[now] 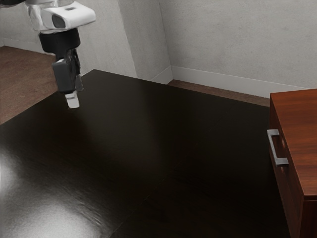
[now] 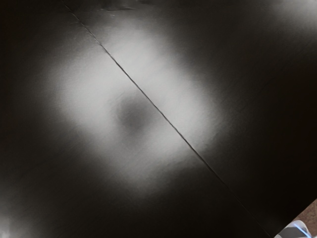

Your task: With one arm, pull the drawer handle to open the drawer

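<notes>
I am at the approach step, with nothing pulled yet. In the exterior view the gripper (image 1: 73, 101) hangs above the dark table (image 1: 148, 163) at about 10 o'clock. The drawer handle (image 1: 277, 147) sits at about 3 o'clock on the front of the red-brown cabinet (image 1: 297, 124), well apart from my hand. The drawer front looks flush, so I judge it unopened. From this side-on angle I cannot tell whether the claw is open or closed. Next I need 1 long reach across the table, lining the hand up with the handle bar. The wrist view adds the table seam (image 2: 148, 101) and glare just under my hand, plus a pale glint (image 2: 296, 230) that may be my own base.
</notes>
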`<act>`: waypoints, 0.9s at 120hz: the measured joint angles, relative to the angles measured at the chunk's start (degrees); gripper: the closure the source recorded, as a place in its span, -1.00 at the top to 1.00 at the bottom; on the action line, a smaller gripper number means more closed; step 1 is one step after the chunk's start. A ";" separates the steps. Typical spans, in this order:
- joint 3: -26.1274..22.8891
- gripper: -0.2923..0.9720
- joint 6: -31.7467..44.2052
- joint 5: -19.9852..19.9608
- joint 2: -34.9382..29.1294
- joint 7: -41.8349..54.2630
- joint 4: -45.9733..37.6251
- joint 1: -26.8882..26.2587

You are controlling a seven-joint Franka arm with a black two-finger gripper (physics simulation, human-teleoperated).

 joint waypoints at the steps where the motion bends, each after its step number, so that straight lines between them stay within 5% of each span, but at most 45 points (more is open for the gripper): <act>1: 0.00 0.54 0.80 -0.02 0.00 1.05 -0.06 0.01; 24: 0.82 0.53 12.48 -2.16 -0.42 21.37 -0.56 0.98; 38: -0.51 0.53 15.78 -1.64 -7.28 32.90 -0.28 5.69; 55: -2.10 0.53 18.37 -2.57 -3.65 47.93 -0.39 7.96; 86: -2.29 0.54 20.43 -3.51 -3.46 70.41 -2.60 -13.75; 108: -1.80 0.54 28.58 -3.12 -10.33 81.80 -20.22 -21.73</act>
